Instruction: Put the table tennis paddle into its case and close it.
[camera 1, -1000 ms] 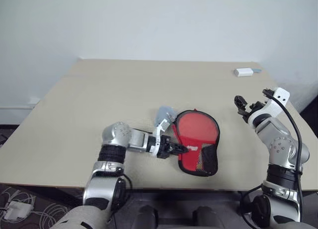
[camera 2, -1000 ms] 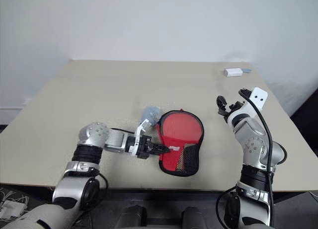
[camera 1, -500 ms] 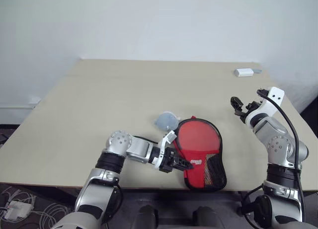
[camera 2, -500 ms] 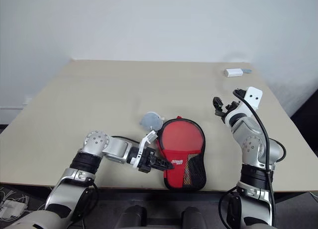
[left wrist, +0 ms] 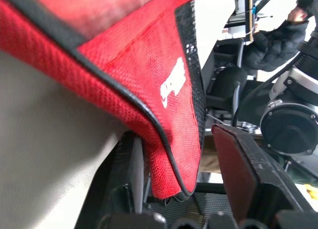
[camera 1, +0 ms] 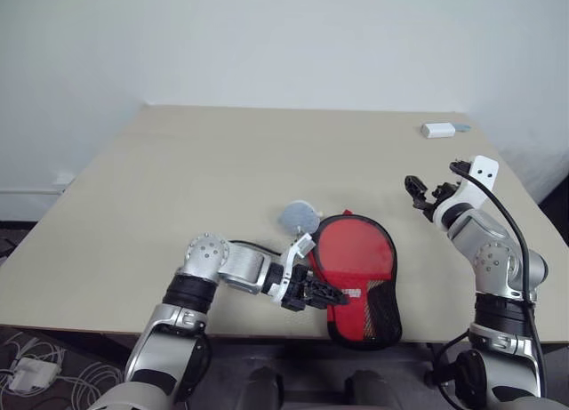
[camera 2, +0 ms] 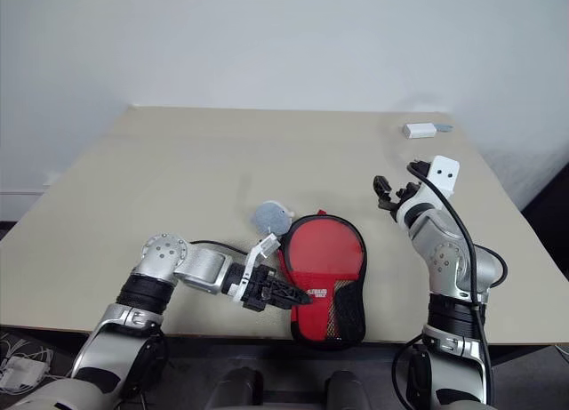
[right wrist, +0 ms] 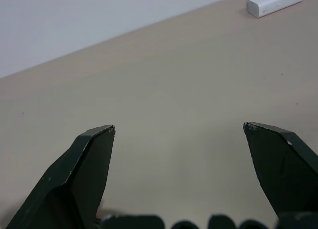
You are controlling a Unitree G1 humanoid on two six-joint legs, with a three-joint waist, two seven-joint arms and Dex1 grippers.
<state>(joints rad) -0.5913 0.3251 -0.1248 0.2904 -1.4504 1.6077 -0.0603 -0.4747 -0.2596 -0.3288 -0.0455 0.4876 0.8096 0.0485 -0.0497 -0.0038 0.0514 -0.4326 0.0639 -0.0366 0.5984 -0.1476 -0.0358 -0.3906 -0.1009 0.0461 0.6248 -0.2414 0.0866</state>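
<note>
The left gripper (left wrist: 189, 189) fingers are standing partly apart around the case's lower edge, one finger (left wrist: 248, 174) clear of the fabric and the other lying under it, so I cannot tell whether they are gripping anything; the right gripper (camera 1: 433, 189) is hanging wide open over bare table (camera 1: 178, 179), well apart from the work, holding nothing.

The case (camera 1: 360, 277) is lying flat near the table's front edge, its narrow mesh end pointing toward the robot and reaching that edge; the table tennis paddle is presumably sitting inside it, since no handle is showing, though whether the red round area is paddle face or case fabric I cannot say.

Risks from here: the narrow end is sitting right at the table's edge, so any further tug toward the robot could be dragging the case off; whether the zip is run shut I cannot tell either.

The left wrist view is showing what the head views are not, namely the gap between finger and fabric, plus a seated person in the background; the head views are giving the whole layout, including a small grey-blue object (camera 1: 299, 217) just beside the case and a white block (camera 1: 437, 130) at the far right corner.
</note>
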